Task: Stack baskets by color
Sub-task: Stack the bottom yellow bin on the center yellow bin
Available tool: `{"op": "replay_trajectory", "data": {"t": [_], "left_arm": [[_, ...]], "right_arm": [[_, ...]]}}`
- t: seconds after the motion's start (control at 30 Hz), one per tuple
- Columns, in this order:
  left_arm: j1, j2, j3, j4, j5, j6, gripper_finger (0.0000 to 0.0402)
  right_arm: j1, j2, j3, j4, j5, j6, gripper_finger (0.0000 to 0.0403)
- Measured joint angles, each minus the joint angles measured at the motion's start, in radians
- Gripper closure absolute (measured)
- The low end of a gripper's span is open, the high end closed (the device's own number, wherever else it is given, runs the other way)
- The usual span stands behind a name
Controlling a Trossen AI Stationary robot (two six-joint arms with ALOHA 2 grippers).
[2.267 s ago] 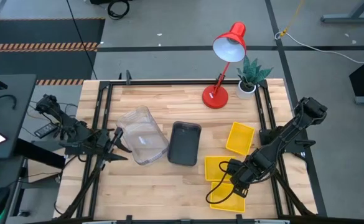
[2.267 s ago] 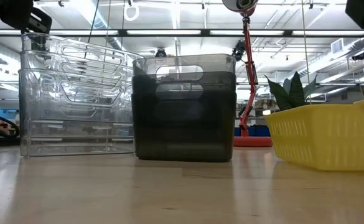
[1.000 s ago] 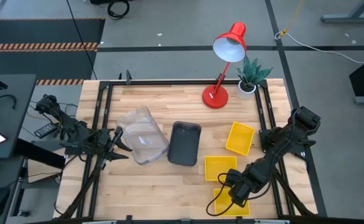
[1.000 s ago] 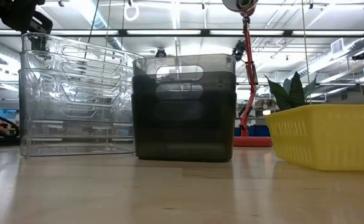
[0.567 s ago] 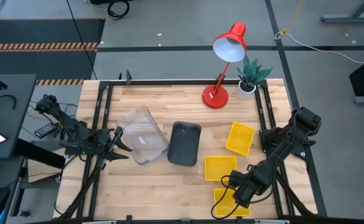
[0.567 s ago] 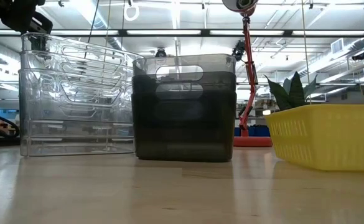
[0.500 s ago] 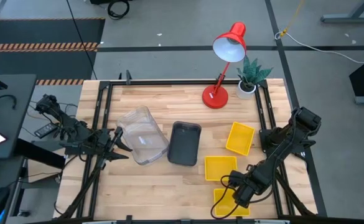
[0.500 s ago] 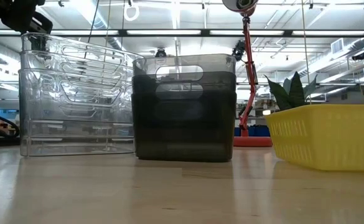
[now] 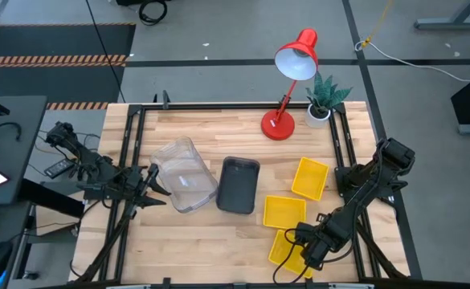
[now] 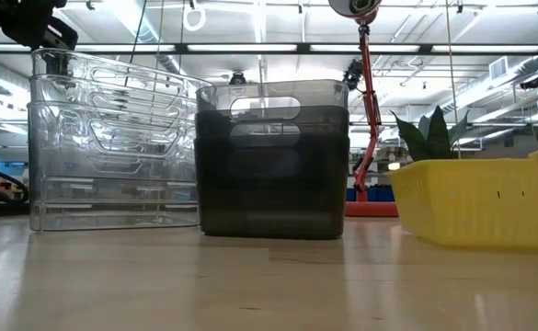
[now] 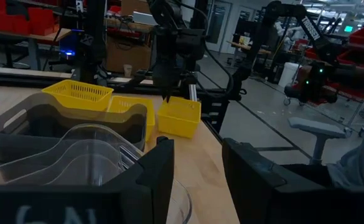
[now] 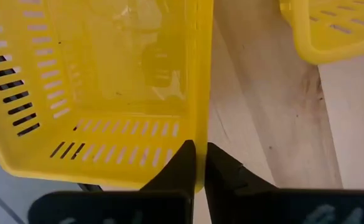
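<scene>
Three yellow baskets show in the high view. One (image 9: 310, 177) and a second (image 9: 284, 212) rest on their bottoms at the right. The third (image 9: 285, 247) stands askew by the near edge, with my right gripper (image 9: 305, 251) shut on it from above. A dark grey stack (image 9: 239, 185) and a clear stack (image 9: 184, 175) sit mid-table. My left gripper (image 9: 154, 178) waits open and level just left of the clear stack, its fingers holding nothing in the left wrist view (image 11: 197, 165). My right gripper pinches the rim of the nearest yellow basket's wall (image 12: 198, 118), the wall toward the table's far side. One finger (image 12: 180, 160) is inside the basket and one (image 12: 222, 167) outside. The fingers point down. Whether the basket's bottom is clear of the table I cannot tell.
A red desk lamp (image 9: 287, 88) and a small potted plant (image 9: 323, 100) stand at the far right. Black frame rails (image 9: 134, 160) run along the table's left and right sides. Bare wood lies toward the near left (image 9: 194, 241).
The nearest yellow basket has turned askew and shifted a little toward the table's left, in my right gripper's hold. In the low view its yellow wall has moved left and a raised yellow corner now shows at the right edge.
</scene>
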Motion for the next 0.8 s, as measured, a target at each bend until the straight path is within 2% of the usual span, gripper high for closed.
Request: {"op": "replay_trajectory", "data": {"t": [0.17, 0.4, 0.8], "left_arm": [[0.0, 0.0, 0.0, 0.0, 0.0, -0.015, 0.026], [0.0, 0.0, 0.0, 0.0, 0.0, -0.041, 0.026], [0.0, 0.0, 0.0, 0.0, 0.0, -0.04, 0.026]], "right_arm": [[0.0, -0.002, 0.009, -0.005, -0.017, -0.028, 0.039], [0.001, -0.007, 0.094, -0.034, -0.026, -0.155, 0.039], [-0.042, -0.114, 0.274, -0.415, 0.237, -0.248, 0.039]]}}
